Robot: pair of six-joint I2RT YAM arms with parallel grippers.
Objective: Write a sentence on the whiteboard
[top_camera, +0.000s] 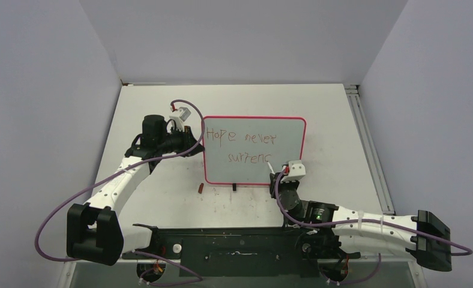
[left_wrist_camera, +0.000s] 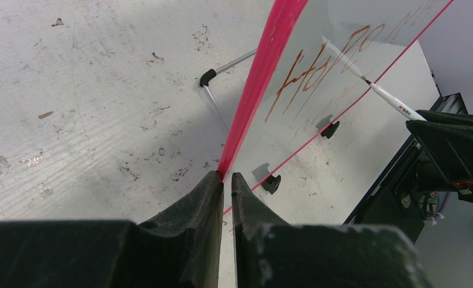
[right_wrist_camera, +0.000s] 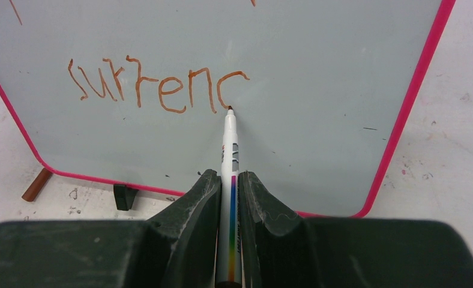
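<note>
The whiteboard (top_camera: 282, 129) with a pink-red frame stands mid-table on black feet. On it the sentence (top_camera: 241, 138) reads "Hope never" above "surrenc" (right_wrist_camera: 156, 87) in reddish-brown. My left gripper (top_camera: 193, 139) is shut on the board's left frame edge (left_wrist_camera: 264, 72); the frame runs into its jaws (left_wrist_camera: 227, 177). My right gripper (top_camera: 285, 175) is shut on a white marker (right_wrist_camera: 230, 156) with a rainbow stripe. The marker's tip (right_wrist_camera: 230, 108) touches the board at the foot of the last curved stroke. The marker also shows in the left wrist view (left_wrist_camera: 387, 99).
A brown marker cap (top_camera: 201, 188) lies on the table by the board's lower left corner, also in the right wrist view (right_wrist_camera: 36, 184). A black board foot (right_wrist_camera: 125, 196) stands beside it. The black base rail (top_camera: 240, 246) runs along the near edge. Walls enclose the table.
</note>
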